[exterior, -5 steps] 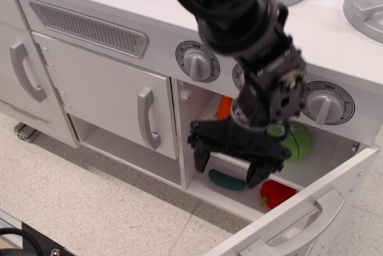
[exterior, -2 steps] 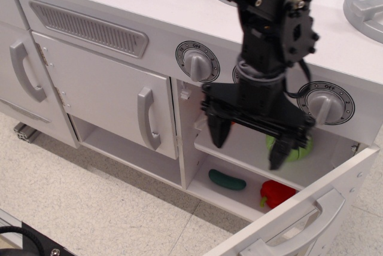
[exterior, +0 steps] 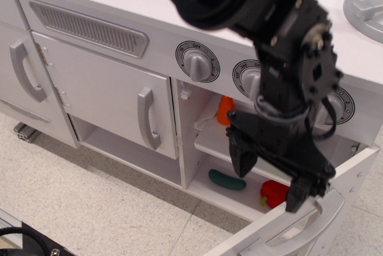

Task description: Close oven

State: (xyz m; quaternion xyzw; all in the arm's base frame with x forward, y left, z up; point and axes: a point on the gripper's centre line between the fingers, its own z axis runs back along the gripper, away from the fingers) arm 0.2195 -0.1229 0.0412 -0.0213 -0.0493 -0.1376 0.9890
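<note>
1. White and grey fill most of what we see: the oven [exterior: 206,124] of a toy kitchen sits at centre right, its cavity exposed.
2. We find the oven door [exterior: 335,193] swung sideways and outward at the lower right of the frame, with its horizontal grey bar handle [exterior: 320,223] running along the outer face near the top edge.
3. Our black gripper [exterior: 270,173] hangs in front of the cavity with its fingers spread wide and nothing held; one finger [exterior: 242,157] points down at centre, and the other reaches the top edge of the door at lower right.
4. Inside the cavity we see a dark green vegetable [exterior: 227,179] and a red pepper [exterior: 274,193] on the floor, and an orange item [exterior: 225,110] on the shelf above.
5. Round grey knobs [exterior: 197,61] line the panel over the cavity; the arm covers part of the rightmost one.
6. Left of the oven, we note a solid cupboard door [exterior: 108,97] with a vertical grey handle [exterior: 145,118], standing shut.
</note>
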